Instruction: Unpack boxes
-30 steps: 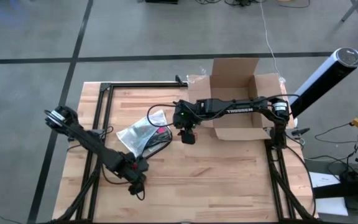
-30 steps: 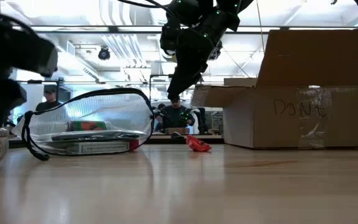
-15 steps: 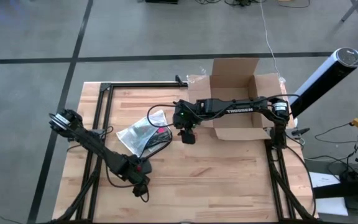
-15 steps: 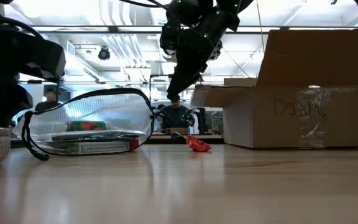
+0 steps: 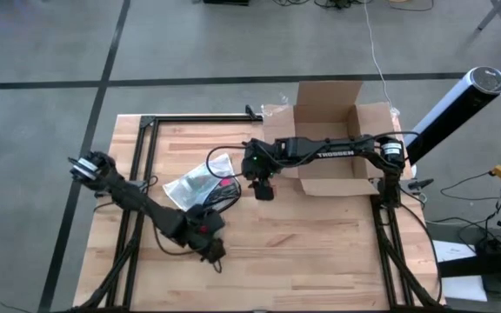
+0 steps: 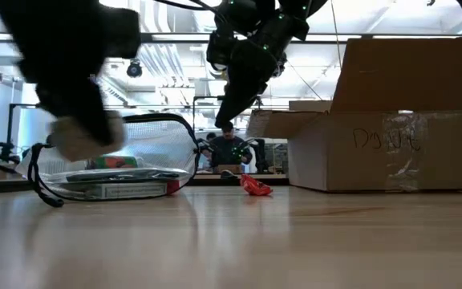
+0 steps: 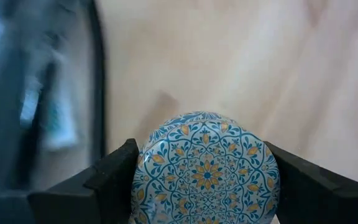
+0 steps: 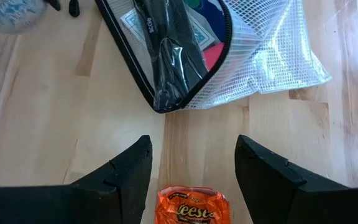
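Observation:
The open brown cardboard box (image 5: 333,130) stands at the table's far right, also in the low view (image 6: 391,152). My left gripper (image 5: 211,252) is near the front edge, shut on a small round bowl with a blue flower pattern (image 7: 205,171), seen blurred in the low view (image 6: 79,132). My right gripper (image 5: 263,187) hangs open above an orange Reese's packet (image 8: 190,208) that lies flat on the wood left of the box. A clear mesh zip pouch (image 5: 200,184) with items inside lies on the table between the two grippers. My left gripper pinches the bowl between its two fingers (image 7: 114,180), one on each opposite side of its round rim (image 7: 143,177). The fingers come slanting down from above. The bowl is lifted clear of the table.
A black metal frame (image 5: 146,139) runs along the table's left and far sides. Bare wood (image 5: 320,252) lies in front of the box. People sit in the room behind the table (image 6: 229,148).
My left gripper has risen and gone toward the table's right edge, taking the patterned bowl up off the table, where it stood at the near left. My right gripper has kept still.

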